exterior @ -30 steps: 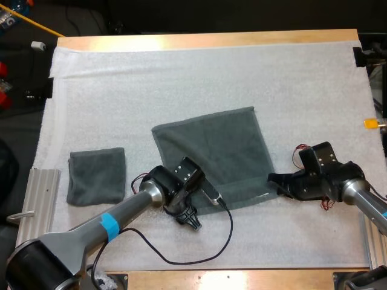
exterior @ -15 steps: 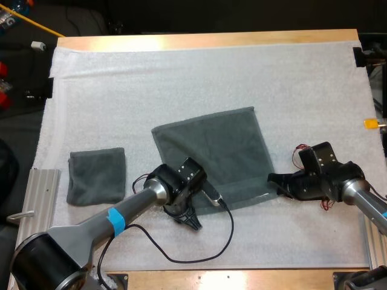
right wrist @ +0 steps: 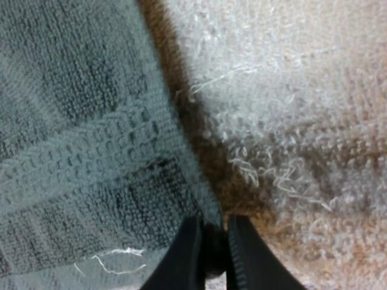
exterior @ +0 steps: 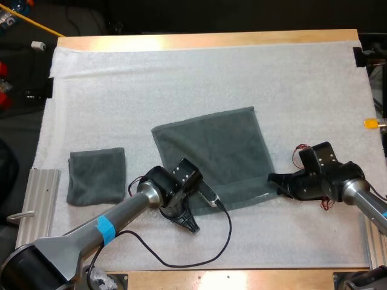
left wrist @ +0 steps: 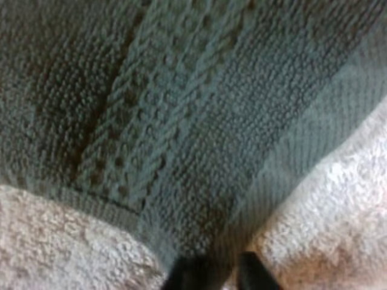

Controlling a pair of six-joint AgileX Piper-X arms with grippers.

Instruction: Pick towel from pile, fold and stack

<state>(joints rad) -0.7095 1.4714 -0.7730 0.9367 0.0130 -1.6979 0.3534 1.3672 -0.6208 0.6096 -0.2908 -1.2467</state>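
At the near edge of the spread towel [exterior: 211, 151], the left jaws are closed on its near-left corner, and the right jaws pinch its near-right corner. The towel lies flat in the middle of the white mat [exterior: 181, 72]. A folded towel [exterior: 97, 175] sits well to its left on the table [exterior: 211, 40].

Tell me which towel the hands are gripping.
The spread towel at mid-mat: left hand and right hand pinch its near corners. The folded towel lies apart, untouched.
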